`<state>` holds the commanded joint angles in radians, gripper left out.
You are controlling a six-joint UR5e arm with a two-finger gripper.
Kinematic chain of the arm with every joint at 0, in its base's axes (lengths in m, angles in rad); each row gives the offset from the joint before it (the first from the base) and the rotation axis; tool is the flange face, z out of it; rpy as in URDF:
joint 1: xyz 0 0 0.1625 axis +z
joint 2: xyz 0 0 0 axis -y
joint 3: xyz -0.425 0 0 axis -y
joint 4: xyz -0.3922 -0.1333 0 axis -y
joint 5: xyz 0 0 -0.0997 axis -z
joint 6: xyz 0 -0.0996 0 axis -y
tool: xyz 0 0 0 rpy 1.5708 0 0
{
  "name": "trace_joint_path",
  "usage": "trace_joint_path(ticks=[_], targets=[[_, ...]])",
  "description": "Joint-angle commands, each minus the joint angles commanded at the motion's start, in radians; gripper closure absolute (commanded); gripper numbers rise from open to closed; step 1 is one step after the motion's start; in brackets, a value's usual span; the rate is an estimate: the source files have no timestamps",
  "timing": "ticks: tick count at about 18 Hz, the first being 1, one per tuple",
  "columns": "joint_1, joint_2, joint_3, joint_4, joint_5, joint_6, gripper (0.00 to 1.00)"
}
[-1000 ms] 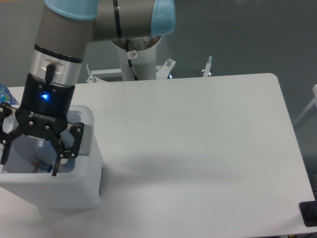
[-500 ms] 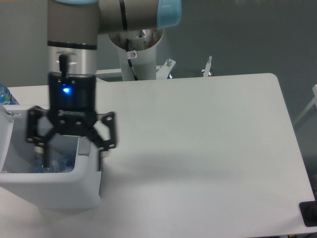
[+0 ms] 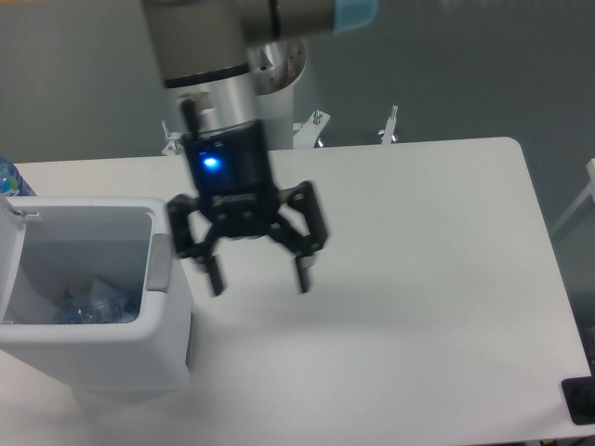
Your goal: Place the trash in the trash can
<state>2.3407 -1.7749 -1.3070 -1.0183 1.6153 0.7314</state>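
Trash (image 3: 93,302) lies at the bottom of the trash can (image 3: 93,358) — a bluish, crumpled clear plastic mass that reads as the crushed bottle, with paler clear plastic beside it that may be the cup, though the two are hard to tell apart through the glare. No loose cup or crushed bottle shows on the table (image 3: 418,279), so the task looks finished or all but finished; nothing seems left to carry. The gripper (image 3: 258,276) hangs over the table just to the right of the can's grey tab (image 3: 161,265), fingers spread wide and holding nothing. A darker blue bottle (image 3: 9,177) peeks in at the left edge behind the can — it is no part of the job. The can stands upright near the table's front-left corner.
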Motion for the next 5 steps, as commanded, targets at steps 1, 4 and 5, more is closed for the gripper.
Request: trace_joint_path(ticks=[1, 4, 5], targets=[[0.009, 0.003, 0.000, -0.015, 0.000, 0.020, 0.00], [0.031, 0.009, -0.003, -0.026, 0.000, 0.031, 0.00], [0.032, 0.009, -0.003, -0.026, 0.000, 0.031, 0.00]])
